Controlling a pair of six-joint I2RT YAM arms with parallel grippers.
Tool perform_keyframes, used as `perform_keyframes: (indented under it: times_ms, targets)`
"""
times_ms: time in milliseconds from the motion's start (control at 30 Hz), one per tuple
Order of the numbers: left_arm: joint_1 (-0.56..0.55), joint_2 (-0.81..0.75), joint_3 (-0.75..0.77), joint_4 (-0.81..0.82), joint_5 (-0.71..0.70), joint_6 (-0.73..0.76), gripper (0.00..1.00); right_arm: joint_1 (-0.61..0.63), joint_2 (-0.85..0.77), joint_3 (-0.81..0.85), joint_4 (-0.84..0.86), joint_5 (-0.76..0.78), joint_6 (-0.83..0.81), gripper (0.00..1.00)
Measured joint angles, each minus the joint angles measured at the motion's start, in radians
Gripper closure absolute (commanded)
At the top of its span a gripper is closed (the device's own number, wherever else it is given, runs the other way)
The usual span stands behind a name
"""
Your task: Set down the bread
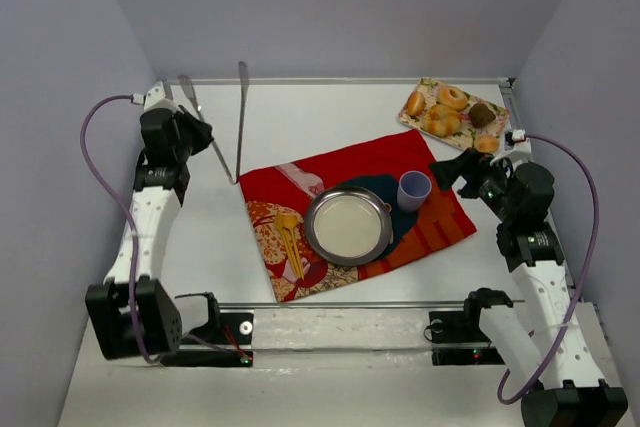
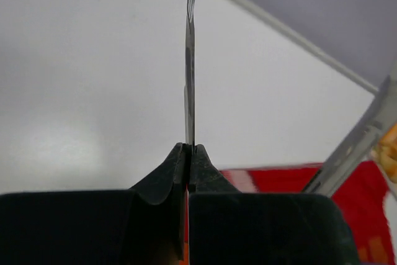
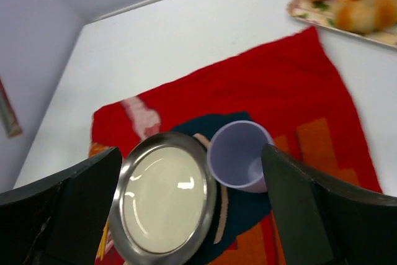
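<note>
At the far right corner, the bread [image 1: 487, 143] sits untouched at the tray's [image 1: 424, 88] edge, so placing is all still ahead: right claw [image 3: 192, 172] open and empty above the cup [image 1: 414, 189], left claw [image 2: 188, 153] clamped on a metal utensil [image 2: 190, 85].

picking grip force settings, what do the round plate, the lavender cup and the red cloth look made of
Round plate: looks like metal, probably stainless steel; shiny grey rim with bright glints, though the centre reads pale cream, maybe a reflection.
Lavender cup: likely plastic; matte, thin, slightly translucent wall.
Red cloth: woven fabric; matte, printed patterns, soft uneven edges.
</note>
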Motion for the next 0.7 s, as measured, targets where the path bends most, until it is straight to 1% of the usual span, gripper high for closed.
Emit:
perform_keyframes:
  times_ms: [33, 67, 167, 200, 267, 333, 367, 400, 433, 500, 533, 567, 633, 667, 700]
  targets:
    - [-0.043, -0.077, -0.021, 0.044, 0.038, 0.001, 0.94, 0.000, -0.002, 0.000, 0.016, -0.042, -0.005, 0.00]
    - [-0.086, -0.150, -0.055, 0.113, 0.078, -0.002, 0.94, 0.001, -0.001, 0.000, 0.043, -0.126, -0.013, 0.00]
    - [-0.200, -0.307, -0.122, 0.256, 0.218, -0.033, 0.94, 0.023, 0.010, -0.008, 0.171, -0.331, -0.026, 0.00]
    - [-0.232, -0.346, -0.141, 0.300, 0.264, -0.045, 0.94, 0.039, 0.010, -0.012, 0.206, -0.374, -0.028, 0.00]
    - [-0.296, -0.410, -0.181, 0.391, 0.327, -0.069, 0.94, 0.128, 0.003, -0.028, 0.315, -0.476, -0.044, 0.00]
    - [-0.364, -0.475, -0.223, 0.476, 0.373, -0.092, 0.94, 0.241, 0.000, -0.031, 0.386, -0.542, -0.071, 0.00]
    - [-0.383, -0.493, -0.233, 0.499, 0.389, -0.101, 0.94, 0.275, 0.006, -0.031, 0.409, -0.559, -0.083, 0.00]
    - [-0.411, -0.528, -0.256, 0.544, 0.410, -0.114, 0.94, 0.347, 0.024, -0.027, 0.447, -0.596, -0.108, 0.00]
    - [-0.424, -0.548, -0.273, 0.579, 0.419, -0.126, 0.94, 0.393, 0.039, -0.018, 0.461, -0.608, -0.127, 0.00]
    - [-0.448, -0.595, -0.315, 0.659, 0.434, -0.155, 0.94, 0.490, 0.106, 0.018, 0.473, -0.631, -0.199, 0.00]
    - [-0.457, -0.610, -0.332, 0.692, 0.442, -0.166, 0.94, 0.564, 0.164, 0.056, 0.462, -0.637, -0.253, 0.00]
    - [-0.464, -0.618, -0.345, 0.723, 0.450, -0.177, 0.94, 0.613, 0.201, 0.085, 0.445, -0.641, -0.299, 0.00]
    - [-0.476, -0.627, -0.364, 0.777, 0.468, -0.200, 0.94, 0.748, 0.334, 0.166, 0.407, -0.648, -0.437, 0.00]
    - [-0.480, -0.626, -0.377, 0.824, 0.476, -0.219, 0.94, 0.762, 0.359, 0.180, 0.402, -0.650, -0.466, 0.00]
    - [-0.483, -0.624, -0.389, 0.857, 0.484, -0.234, 0.94, 0.804, 0.410, 0.200, 0.399, -0.653, -0.500, 0.00]
